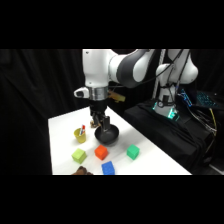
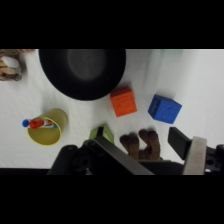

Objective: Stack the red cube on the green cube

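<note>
One red cube point(image 1: 101, 152) below pincer point(image 1: 98, 121), apart

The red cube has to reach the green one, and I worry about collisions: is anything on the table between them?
Nothing visible lies between them. In the side view the red cube and the green cube sit side by side with bare white table between. The black bowl stands behind that gap, the blue cube in front.

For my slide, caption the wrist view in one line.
Open hand above a red cube, blue cube, black bowl and yellow cup.
</note>
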